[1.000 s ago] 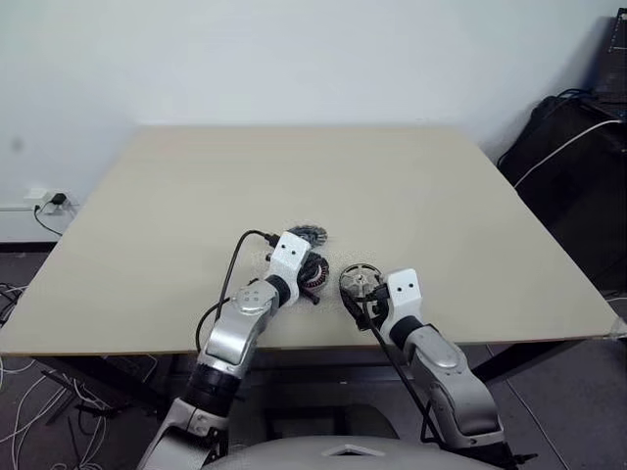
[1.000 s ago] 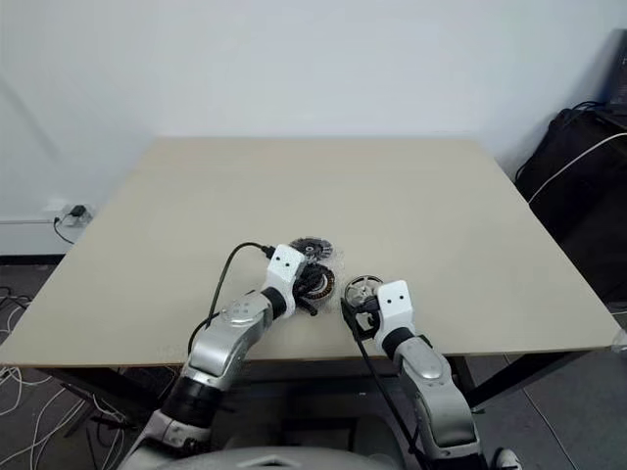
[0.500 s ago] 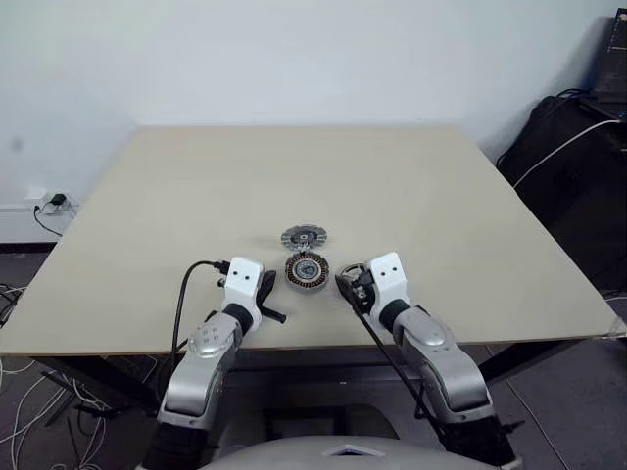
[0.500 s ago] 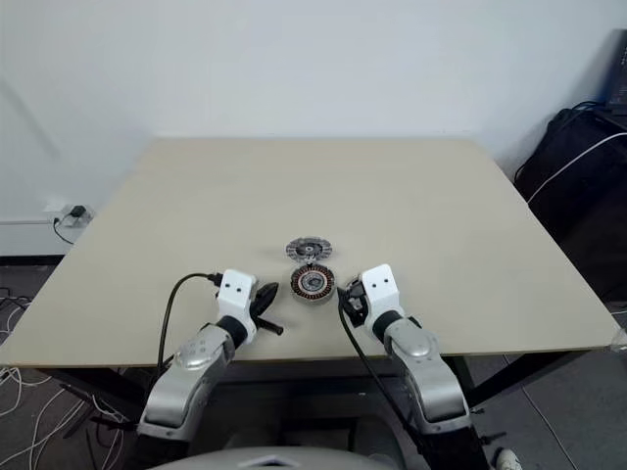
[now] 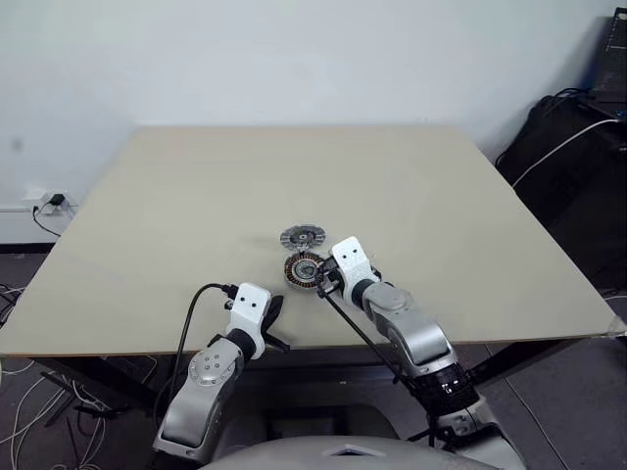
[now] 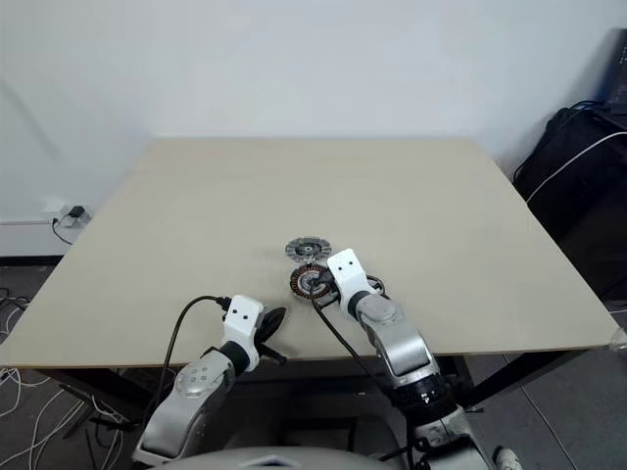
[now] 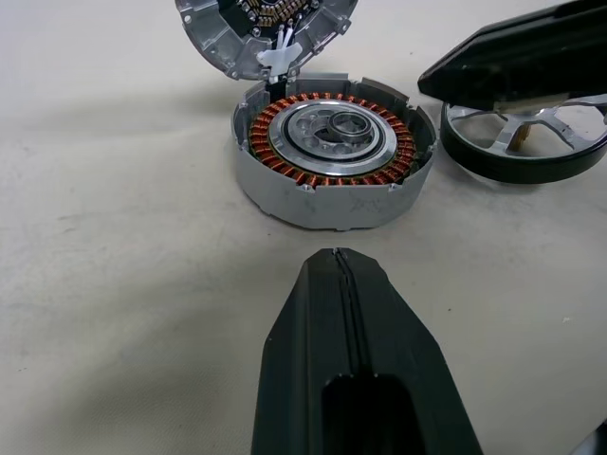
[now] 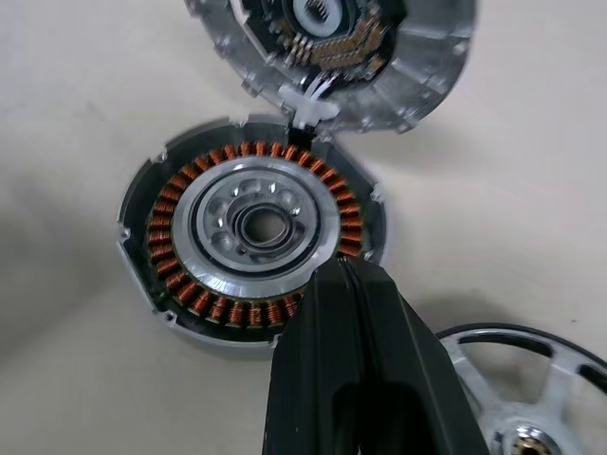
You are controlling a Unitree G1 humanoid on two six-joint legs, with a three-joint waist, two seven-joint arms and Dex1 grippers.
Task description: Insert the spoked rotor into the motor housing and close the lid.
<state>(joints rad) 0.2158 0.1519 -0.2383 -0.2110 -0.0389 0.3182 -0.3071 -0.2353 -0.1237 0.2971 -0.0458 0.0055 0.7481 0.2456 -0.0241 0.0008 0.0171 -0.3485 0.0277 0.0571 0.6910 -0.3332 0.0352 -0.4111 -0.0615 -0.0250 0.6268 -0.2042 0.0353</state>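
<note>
The motor housing [image 7: 332,152] lies open on the table, copper windings ringing its silver centre. Just beyond it, touching its rim, lies the lid [image 7: 266,28], also in the head view as the lid [image 5: 303,236]. The spoked rotor [image 7: 526,142] lies flat beside the housing on its right. My right gripper [image 8: 343,265] is shut and empty, its tips over the housing's near-right rim, above the rotor [image 8: 531,408]. Nearer the table's front edge, my left gripper [image 7: 337,256] is shut and empty too, pointing at the housing [image 5: 302,270] from a short way off.
The beige table [image 5: 441,196] is bare apart from these parts. Its front edge runs just under my left gripper [image 5: 277,311]. Black bags and cables [image 5: 573,147] stand off the table's right side. A wall socket with cables [image 5: 44,201] sits low at the left.
My left gripper drew back from over the housing toward the front edge, uncovering it. My right gripper shut and moved left from beside the rotor to the housing's rim.
</note>
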